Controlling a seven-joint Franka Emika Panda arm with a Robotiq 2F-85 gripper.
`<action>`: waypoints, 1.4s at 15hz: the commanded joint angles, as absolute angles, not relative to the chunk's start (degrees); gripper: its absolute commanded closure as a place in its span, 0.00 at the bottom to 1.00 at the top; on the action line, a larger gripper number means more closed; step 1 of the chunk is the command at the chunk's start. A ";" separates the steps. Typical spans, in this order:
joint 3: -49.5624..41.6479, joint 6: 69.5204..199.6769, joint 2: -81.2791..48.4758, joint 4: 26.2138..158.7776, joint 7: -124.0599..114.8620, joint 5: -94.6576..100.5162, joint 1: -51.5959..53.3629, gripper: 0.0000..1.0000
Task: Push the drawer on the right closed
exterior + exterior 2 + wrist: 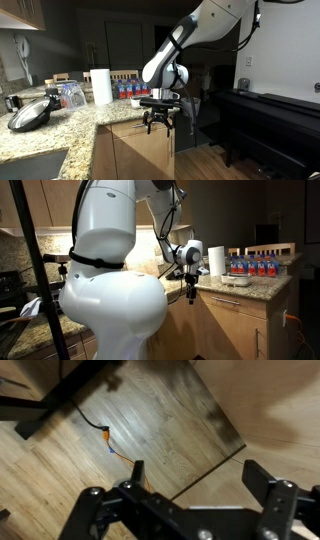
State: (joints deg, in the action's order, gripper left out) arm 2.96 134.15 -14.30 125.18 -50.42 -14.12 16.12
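The jaws stand apart with nothing between them, hanging over the wooden floor [120, 420] in the wrist view. The drawer [240, 304] sits directly under the granite tabletop [250, 284], just beside the jaws. Whether they touch cannot be told.

1 paper towel roll [100, 87], 1 gripper [159, 127]

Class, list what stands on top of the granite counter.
A paper towel roll, blue and red bottles, glassware and a dark pan. The arm covers part of the counter.
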 commanded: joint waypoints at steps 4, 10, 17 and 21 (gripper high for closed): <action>2.30 113.15 -9.77 122.04 -34.13 -3.62 8.97 0.00; -0.21 109.92 -7.63 120.16 -13.44 4.88 4.04 0.00; -2.00 118.09 3.44 128.51 7.85 2.29 -0.93 0.00; -4.07 117.84 10.70 133.83 15.80 -0.23 -2.02 0.00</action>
State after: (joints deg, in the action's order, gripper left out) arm -3.09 117.16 3.97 128.10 9.52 2.51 -0.97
